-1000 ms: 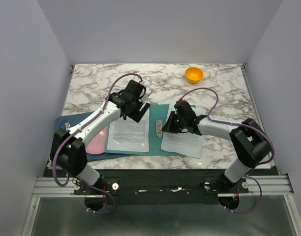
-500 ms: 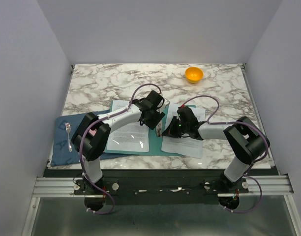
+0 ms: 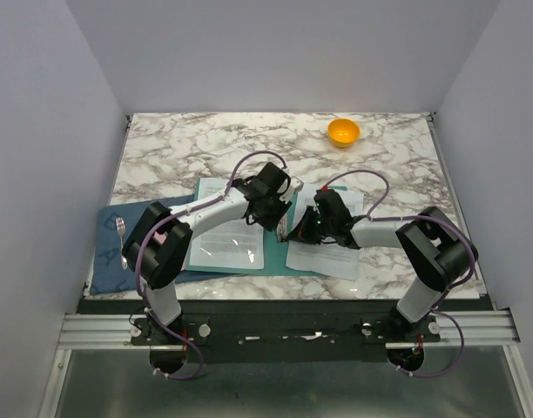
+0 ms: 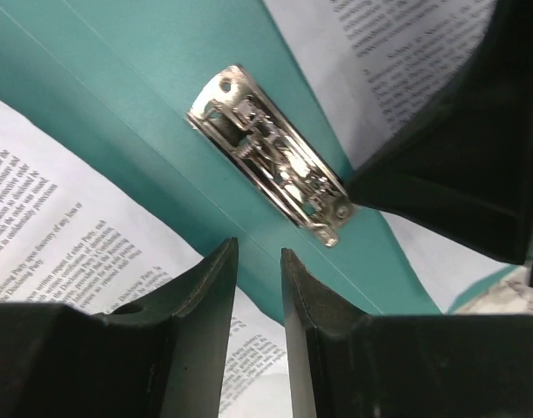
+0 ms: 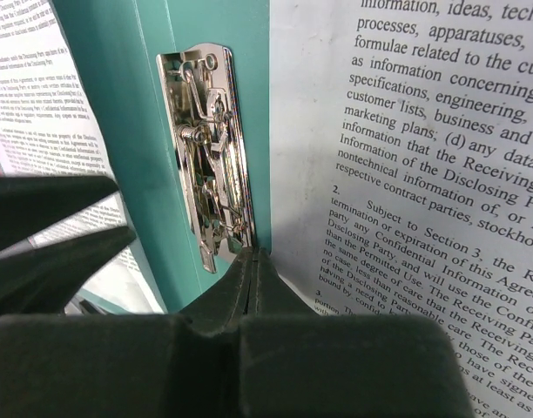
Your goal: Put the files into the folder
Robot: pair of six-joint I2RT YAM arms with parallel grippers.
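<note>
An open teal folder [image 3: 275, 258] lies flat on a marble table [image 3: 179, 148], between the two arms. One metal clip [image 5: 205, 148] sits on its spine. The right gripper [image 5: 253, 261], fingers pressed together, touches the clip's near end. The left gripper [image 4: 259, 292], fingers a narrow gap apart and holding nothing, hovers just beside the clip. There are two stacks of paper: a left stack [image 3: 227, 239] and a right stack [image 3: 327, 254], one on each half.

In the right wrist view, one of the files [image 5: 406, 174] reads "specifications, engineering", "marketing plans; (d) any data", "Information of the Disclosing" and, beneath "2.", "Subject to Section 3".
</note>
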